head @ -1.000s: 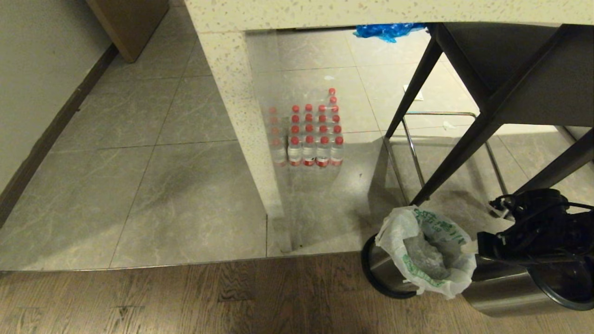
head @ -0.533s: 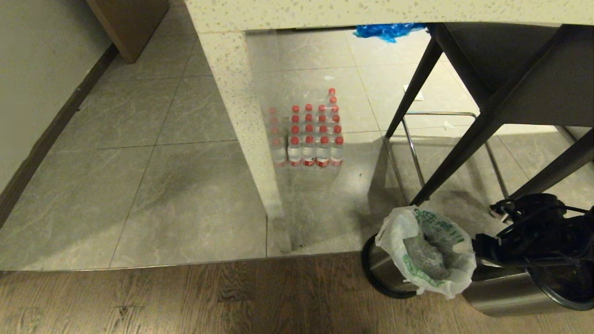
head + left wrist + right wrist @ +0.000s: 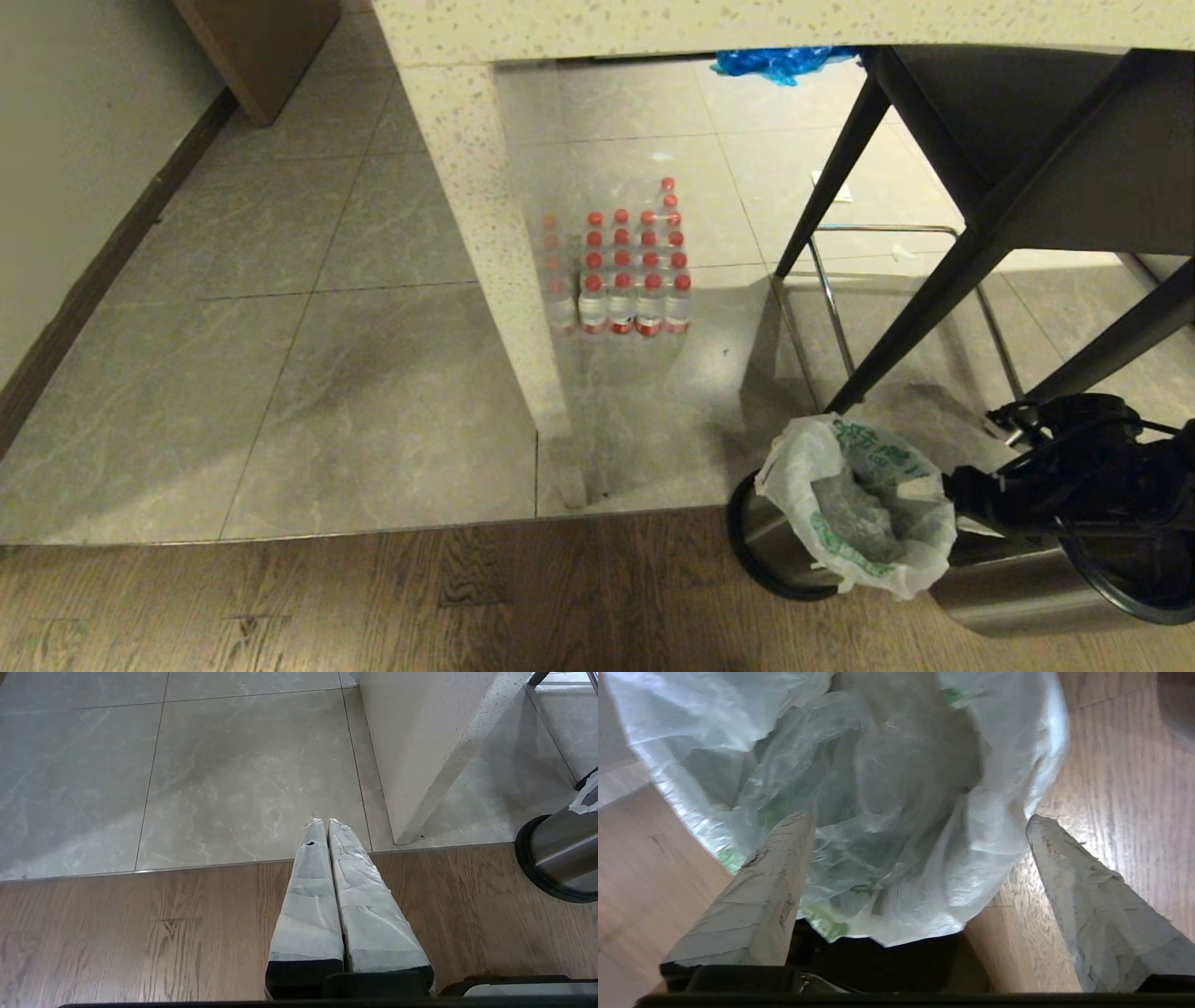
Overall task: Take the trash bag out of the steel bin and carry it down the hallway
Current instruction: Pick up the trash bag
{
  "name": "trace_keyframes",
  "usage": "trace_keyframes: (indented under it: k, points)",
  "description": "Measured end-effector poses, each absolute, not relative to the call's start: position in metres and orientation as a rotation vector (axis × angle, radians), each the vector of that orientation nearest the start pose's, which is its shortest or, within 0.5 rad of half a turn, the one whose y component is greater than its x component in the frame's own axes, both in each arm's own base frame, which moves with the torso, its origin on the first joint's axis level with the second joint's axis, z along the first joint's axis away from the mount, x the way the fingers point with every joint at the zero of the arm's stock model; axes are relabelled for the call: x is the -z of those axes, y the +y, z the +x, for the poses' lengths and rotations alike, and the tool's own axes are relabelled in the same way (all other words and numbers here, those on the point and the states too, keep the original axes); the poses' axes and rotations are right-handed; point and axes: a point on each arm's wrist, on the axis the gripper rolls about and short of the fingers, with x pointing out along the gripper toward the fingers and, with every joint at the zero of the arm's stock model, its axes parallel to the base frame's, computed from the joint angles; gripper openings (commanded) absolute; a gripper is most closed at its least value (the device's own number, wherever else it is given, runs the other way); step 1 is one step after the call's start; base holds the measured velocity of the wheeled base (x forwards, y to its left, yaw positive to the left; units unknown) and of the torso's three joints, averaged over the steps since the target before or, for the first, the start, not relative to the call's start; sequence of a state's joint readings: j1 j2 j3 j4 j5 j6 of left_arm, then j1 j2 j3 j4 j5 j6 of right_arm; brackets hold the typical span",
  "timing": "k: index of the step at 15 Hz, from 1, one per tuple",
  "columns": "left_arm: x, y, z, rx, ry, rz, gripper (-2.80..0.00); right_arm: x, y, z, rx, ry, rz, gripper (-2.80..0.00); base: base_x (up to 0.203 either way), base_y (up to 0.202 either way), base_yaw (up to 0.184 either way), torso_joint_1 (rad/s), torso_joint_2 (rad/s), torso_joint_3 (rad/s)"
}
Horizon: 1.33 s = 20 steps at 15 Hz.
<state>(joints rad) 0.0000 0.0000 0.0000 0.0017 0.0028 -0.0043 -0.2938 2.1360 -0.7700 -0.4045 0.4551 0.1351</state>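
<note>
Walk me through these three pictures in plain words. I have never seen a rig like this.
This is a two-armed wheeled robot. One picture looks down from its head; the other two come from cameras on its wrists. The head view shows a small brushed-steel bin on the wood floor, lined with a thin white plastic bag with green lettering. Beyond it, red-capped water bottles stand on grey tiles. The right gripper, fingers spread wide, hangs at the bag's mouth and holds nothing. The left gripper is shut, empty, and parked above the floor away from the bin.
</note>
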Motion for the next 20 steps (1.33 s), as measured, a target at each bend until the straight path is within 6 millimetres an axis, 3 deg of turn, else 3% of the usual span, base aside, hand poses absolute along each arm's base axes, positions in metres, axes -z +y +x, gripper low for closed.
trace_keyframes:
  k: [1,2,13,20]
  points:
    - [-0.075,0.0,-0.023,-0.002,0.001,-0.004,-2.8,-0.014,-0.086,0.317,-0.087,0.91,0.479,-2.01,0.0,0.0,0.0,0.0,0.0,0.0]
    - [-0.075,0.0,-0.023,-0.003,0.001,-0.004,-2.8,-0.013,-0.086,0.317,-0.086,0.913,0.479,-2.8,0.0,0.0,0.0,0.0,0.0,0.0]
    - [-0.075,0.0,-0.023,-0.002,0.002,-0.004,-2.8,-0.007,-0.089,0.316,-0.042,0.926,0.453,-2.8,0.0,0.0,0.0,0.0,0.0,0.0]
    - [-0.075,0.0,-0.023,-0.002,0.002,-0.004,-2.8,-0.035,-0.087,0.3,-0.096,0.934,0.331,-2.8,0.0,0.0,0.0,0.0,0.0,0.0]
